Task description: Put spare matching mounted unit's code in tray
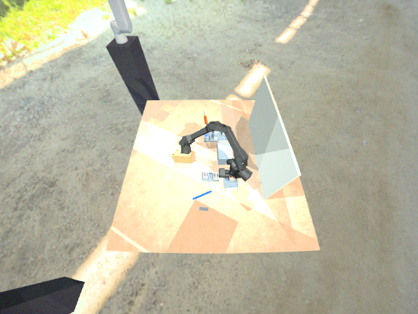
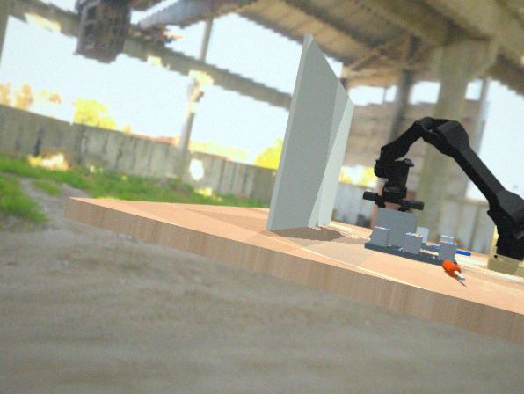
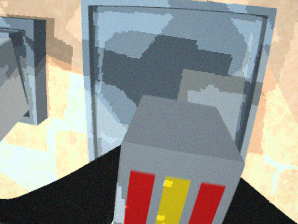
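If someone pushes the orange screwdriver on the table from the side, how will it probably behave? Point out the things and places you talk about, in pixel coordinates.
The orange screwdriver point(image 1: 205, 120) point(image 2: 451, 269) lies on its side and its handle looks rounded, so it would probably roll. The handle is much thicker than the pale shaft, so it may turn in a curve. It looks stiff, since handle and shaft form one straight line.
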You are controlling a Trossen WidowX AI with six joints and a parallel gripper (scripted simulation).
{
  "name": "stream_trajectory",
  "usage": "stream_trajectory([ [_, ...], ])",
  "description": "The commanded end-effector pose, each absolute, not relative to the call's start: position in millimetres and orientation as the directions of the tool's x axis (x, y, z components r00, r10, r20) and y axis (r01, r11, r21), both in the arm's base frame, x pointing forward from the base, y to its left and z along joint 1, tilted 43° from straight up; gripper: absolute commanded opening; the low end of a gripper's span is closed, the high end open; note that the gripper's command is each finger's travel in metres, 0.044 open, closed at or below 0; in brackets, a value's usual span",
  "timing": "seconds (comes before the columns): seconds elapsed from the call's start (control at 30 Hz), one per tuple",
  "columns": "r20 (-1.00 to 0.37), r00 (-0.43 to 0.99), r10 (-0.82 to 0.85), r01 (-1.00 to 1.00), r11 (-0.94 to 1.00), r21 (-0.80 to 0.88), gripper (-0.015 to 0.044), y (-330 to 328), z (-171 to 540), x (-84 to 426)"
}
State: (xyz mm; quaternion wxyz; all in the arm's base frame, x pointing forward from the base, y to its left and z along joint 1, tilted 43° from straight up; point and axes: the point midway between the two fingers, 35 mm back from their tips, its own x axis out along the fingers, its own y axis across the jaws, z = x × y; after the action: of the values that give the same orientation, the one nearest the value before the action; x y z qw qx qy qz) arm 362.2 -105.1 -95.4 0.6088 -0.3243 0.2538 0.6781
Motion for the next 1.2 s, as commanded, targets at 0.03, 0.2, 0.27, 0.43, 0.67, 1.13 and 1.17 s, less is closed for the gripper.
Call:
stream_trajectory([
  [0.03, -0.746, -0.044, 0.664, -0.991, -0.124, -0.052, 0.0000, -102.4, -97.1, 362.0],
  [0.2, -0.746, -0.044, 0.665, -0.991, -0.124, -0.052, 0.0000, -99.9, -99.5, 361.3],
  [0.27, -0.746, -0.044, 0.665, -0.991, -0.124, -0.052, 0.0000, -98.9, -100.4, 361.0],
  [0.43, -0.745, -0.044, 0.665, -0.991, -0.124, -0.052, 0.0000, -96.4, -102.7, 360.2],
  [0.67, -0.745, -0.044, 0.666, -0.991, -0.124, -0.052, 0.0000, -92.8, -106.0, 359.1],
  [1.13, -0.747, -0.049, 0.663, -0.990, -0.130, -0.051, 0.0236, -92.0, -107.5, 358.3],
  [1.17, -0.747, -0.049, 0.663, -0.990, -0.130, -0.051, 0.0263, -92.0, -107.5, 358.3],
])
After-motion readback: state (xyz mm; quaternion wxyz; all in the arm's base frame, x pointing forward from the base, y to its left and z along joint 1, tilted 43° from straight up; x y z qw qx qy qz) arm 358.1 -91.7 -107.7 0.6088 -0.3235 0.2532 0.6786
